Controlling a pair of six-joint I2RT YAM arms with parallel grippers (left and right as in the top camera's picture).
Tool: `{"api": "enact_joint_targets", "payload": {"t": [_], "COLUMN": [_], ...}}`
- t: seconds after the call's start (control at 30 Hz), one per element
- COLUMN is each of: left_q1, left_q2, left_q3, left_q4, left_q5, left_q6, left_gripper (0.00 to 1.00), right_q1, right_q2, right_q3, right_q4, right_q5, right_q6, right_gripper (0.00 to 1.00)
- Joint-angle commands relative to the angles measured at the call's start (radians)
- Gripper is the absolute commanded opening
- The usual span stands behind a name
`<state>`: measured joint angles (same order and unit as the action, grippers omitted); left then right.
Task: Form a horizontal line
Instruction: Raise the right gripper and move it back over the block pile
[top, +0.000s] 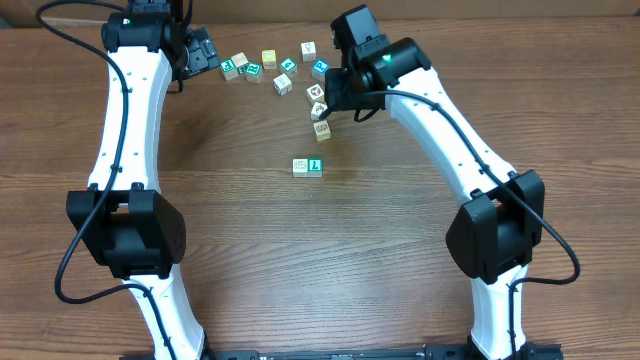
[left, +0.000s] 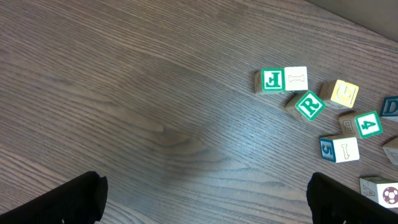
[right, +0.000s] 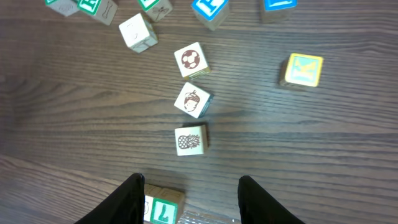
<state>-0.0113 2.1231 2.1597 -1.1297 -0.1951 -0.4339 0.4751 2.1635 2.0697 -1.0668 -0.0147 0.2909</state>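
Small wooden picture and letter blocks lie scattered at the far middle of the table. Two blocks (top: 308, 166) sit side by side further forward, one with a green letter L (right: 164, 209). A pineapple block (right: 190, 140), an acorn block (right: 193, 100) and a ball block (right: 189, 60) run in a loose column toward them. My right gripper (right: 190, 200) is open and empty above the table by the acorn and ball blocks. My left gripper (left: 205, 202) is open and empty, left of the J block (left: 272, 79) and green R block (left: 309, 105).
A yellow block (right: 304, 68) lies apart to the right in the right wrist view. More blocks, a green 4 (left: 368, 124) and a blue 5 (left: 339, 149), cluster in the left wrist view. Both arms reach over the far half of the table (top: 400, 260).
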Motion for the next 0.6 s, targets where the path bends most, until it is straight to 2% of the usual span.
{"api": "enact_joint_targets", "payload": {"t": [0.0,0.07,0.13,0.3,0.37,0.4,0.47,0.53,0.57], "left_q1": [0.0,0.0,0.0,0.0,0.0,0.0,0.0,0.0,0.0], "left_q2": [-0.004,-0.004,-0.004,-0.004,-0.004,-0.004,-0.004,-0.004,-0.004], "left_q3": [0.013,0.013,0.013,0.013,0.013,0.013,0.013,0.013,0.013], "left_q4": [0.001,0.001,0.001,0.001,0.001,0.001,0.001,0.002,0.001], "left_q5": [-0.003,-0.003,-0.003,-0.003,-0.003,-0.003,-0.003,-0.003,-0.003], "left_q6": [0.011,0.011,0.011,0.011,0.012,0.011,0.011,0.011,0.011], "left_gripper": [1.0,1.0,1.0,1.0,1.0,1.0,1.0,1.0,1.0], "right_q1": [0.031,0.037,0.04,0.044,0.05,0.054,0.063,0.067,0.068], "right_q2": [0.032,0.046,0.063,0.095,0.098,0.099,0.104,0.106,0.106], "right_q3": [-0.007,-0.007,-0.007,-0.016,-0.023,-0.023,-0.023,-0.023,-0.024], "right_q4": [0.006,0.013,0.021,0.017,0.014,0.011,0.01,0.014,0.018], "right_q5": [0.002,0.003,0.003,-0.006,-0.013,-0.013,-0.013,-0.012,-0.012], "right_q6": [-0.008,-0.008,-0.008,-0.008,-0.008,-0.008,-0.008,-0.008,-0.008], "right_gripper": [0.46,0.55,0.57,0.56,0.5,0.44,0.28,0.07,0.05]}}
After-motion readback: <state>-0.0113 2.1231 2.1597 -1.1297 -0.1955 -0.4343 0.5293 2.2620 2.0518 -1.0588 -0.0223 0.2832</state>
